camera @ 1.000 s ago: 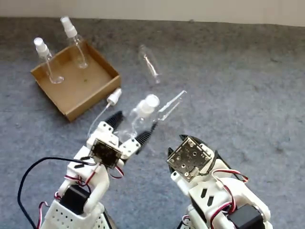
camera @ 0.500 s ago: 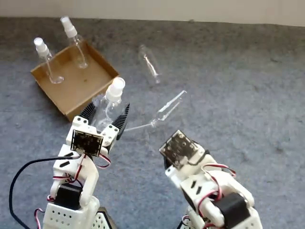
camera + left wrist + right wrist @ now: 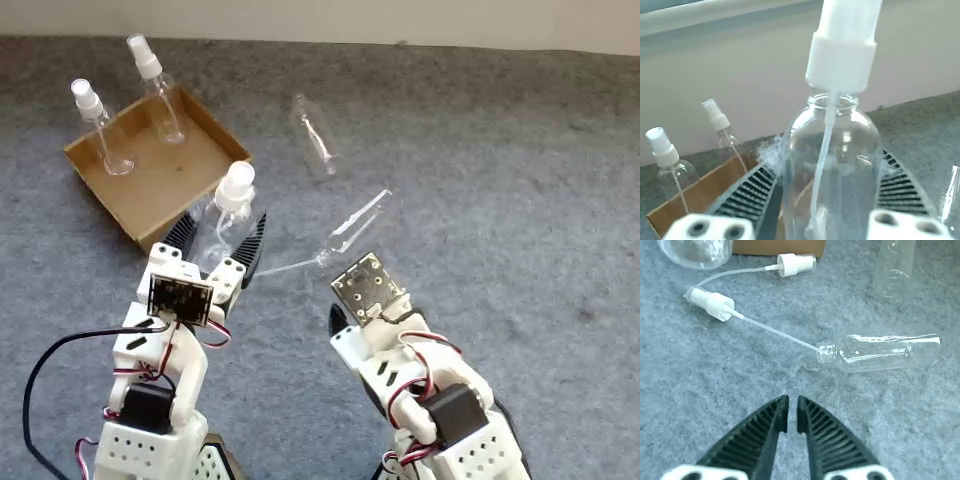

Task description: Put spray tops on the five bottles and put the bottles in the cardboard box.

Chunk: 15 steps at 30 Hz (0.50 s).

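Jaws of the left gripper are clamping a clear plastic bottle with white spray top, holding it upright just right of the brown cardboard box. Right gripper jaws are sitting nearly together, gripping nothing. Just beyond it an uncapped clear bottle is lying sideways, with a loose white spray top resting its tube tip at the neck. A second loose top is lying near the box. A bare bottle is lying farther back. Two capped bottles are standing in the box.

We see a grey carpet-like mat w/ the cardboard box on it, far left. Far bottle & near bottle lie capless on the mat. One spray top has its tube tip at the near bottle's mouth; 2nd spray top lies just beside the box.
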Tool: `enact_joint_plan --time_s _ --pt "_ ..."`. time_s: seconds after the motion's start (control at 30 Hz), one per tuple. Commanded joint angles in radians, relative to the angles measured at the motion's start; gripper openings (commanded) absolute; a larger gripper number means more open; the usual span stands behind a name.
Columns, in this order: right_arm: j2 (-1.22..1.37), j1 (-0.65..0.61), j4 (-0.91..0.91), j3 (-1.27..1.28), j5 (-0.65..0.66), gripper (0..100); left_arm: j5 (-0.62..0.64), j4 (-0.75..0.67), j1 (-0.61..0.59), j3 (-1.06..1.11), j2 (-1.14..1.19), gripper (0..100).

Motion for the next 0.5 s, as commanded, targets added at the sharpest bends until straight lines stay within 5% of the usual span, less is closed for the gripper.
enact_joint_plan --time_s 0.0,0.47 --pt "0.002 -0.008 -0.102 0.028 -0.012 0.5 0.002 -0.124 -0.012 0.036 -0.013 15" --pt "0.002 -0.005 -0.573 0.294 -0.014 0.5 0.002 -0.124 -0.012 0.038 -0.013 15"
